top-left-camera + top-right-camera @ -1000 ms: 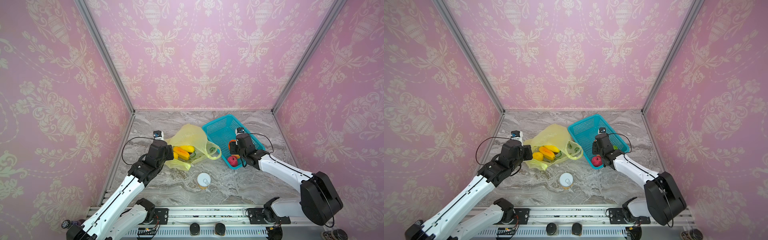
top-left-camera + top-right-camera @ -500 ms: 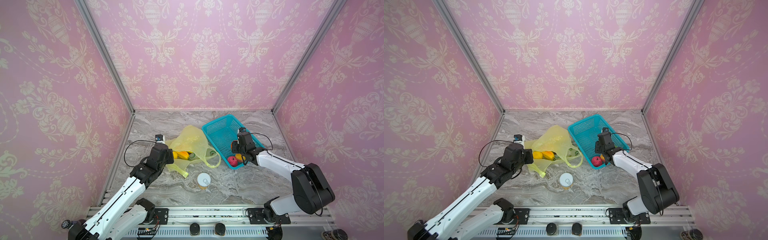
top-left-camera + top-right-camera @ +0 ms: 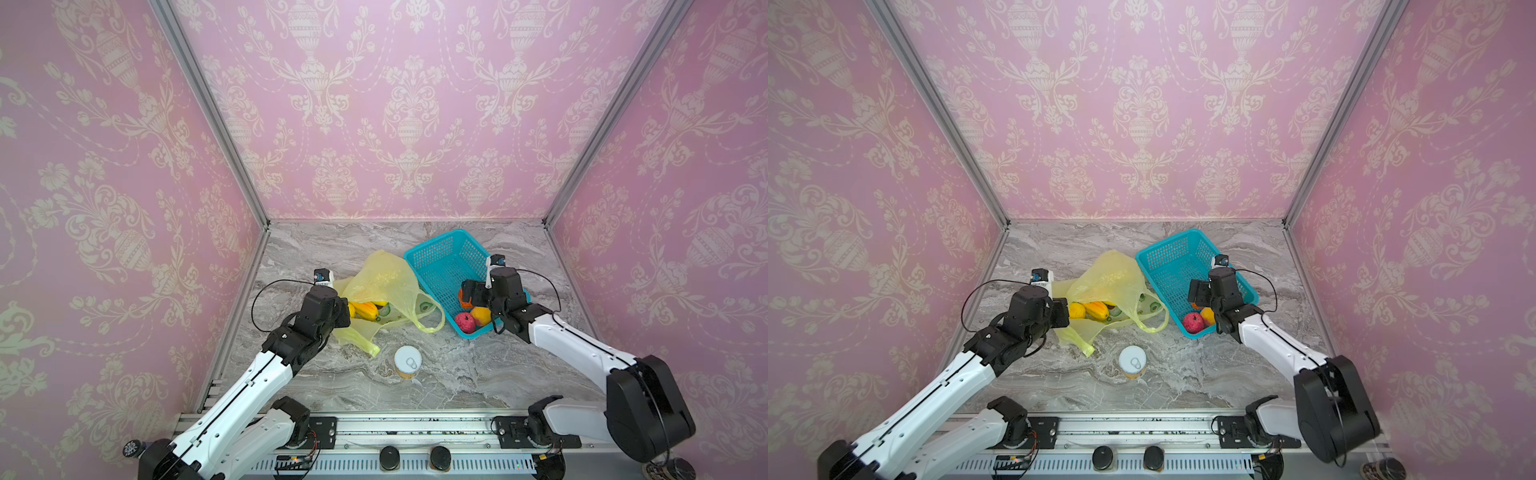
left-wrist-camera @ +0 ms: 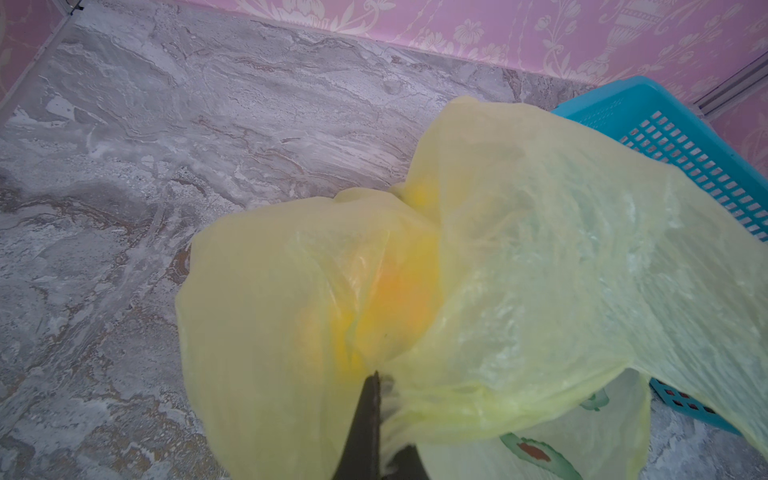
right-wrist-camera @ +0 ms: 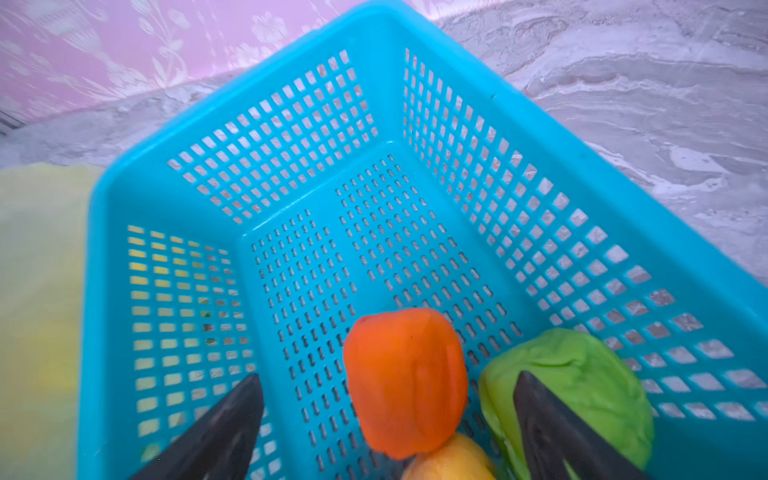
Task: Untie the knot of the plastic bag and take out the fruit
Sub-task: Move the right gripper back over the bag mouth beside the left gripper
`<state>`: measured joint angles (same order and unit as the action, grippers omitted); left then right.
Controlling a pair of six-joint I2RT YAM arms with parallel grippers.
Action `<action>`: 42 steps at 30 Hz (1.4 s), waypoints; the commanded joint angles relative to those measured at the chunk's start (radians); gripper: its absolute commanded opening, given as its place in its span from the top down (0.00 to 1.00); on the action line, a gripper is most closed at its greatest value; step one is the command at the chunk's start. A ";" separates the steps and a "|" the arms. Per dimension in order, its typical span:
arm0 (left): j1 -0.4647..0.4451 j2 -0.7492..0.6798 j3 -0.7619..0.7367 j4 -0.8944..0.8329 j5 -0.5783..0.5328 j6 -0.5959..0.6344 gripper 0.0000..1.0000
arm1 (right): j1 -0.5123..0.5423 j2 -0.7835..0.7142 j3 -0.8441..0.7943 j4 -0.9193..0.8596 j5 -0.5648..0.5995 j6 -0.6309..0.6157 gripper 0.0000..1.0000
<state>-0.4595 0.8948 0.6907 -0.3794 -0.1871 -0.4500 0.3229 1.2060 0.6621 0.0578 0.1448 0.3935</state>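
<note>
I have my left hand [image 4: 376,399] clamped on the bag [image 4: 519,249]; my right hand [image 5: 388,376] spreads apart over an orange fruit [image 5: 405,382] in the basket [image 5: 415,83].

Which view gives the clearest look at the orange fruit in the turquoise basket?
Right wrist view: the orange fruit lies close and unobstructed in the basket. Both top views show only a sliver behind the right arm. The left wrist view misses it.

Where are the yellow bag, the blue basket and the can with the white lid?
plastic bag [image 3: 384,276], in a top view, on its puffed-up upper side.
blue basket [image 3: 432,255], in a top view, on its far holey wall.
can [image 3: 407,360], in a top view, on its white lid.
</note>
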 commanded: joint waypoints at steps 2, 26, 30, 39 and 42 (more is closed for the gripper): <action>0.007 -0.008 -0.019 0.017 0.017 0.014 1.00 | 0.032 -0.236 -0.099 0.102 -0.083 -0.002 0.12; 0.007 -0.025 -0.020 0.018 0.050 0.008 1.00 | 0.676 0.023 0.044 0.209 -0.178 -0.397 0.60; 0.007 -0.022 -0.019 0.016 0.053 0.009 1.00 | 0.676 0.155 0.119 0.187 -0.090 -0.386 0.64; 0.007 -0.024 -0.020 0.020 0.070 0.009 1.00 | 0.661 0.373 0.270 0.123 0.108 -0.339 0.72; 0.007 -0.016 -0.019 0.023 0.078 0.010 1.00 | 0.642 0.403 0.293 0.121 0.077 -0.311 0.71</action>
<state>-0.4595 0.8837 0.6834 -0.3592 -0.1352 -0.4503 0.9825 1.5898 0.9161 0.1974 0.1925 0.0422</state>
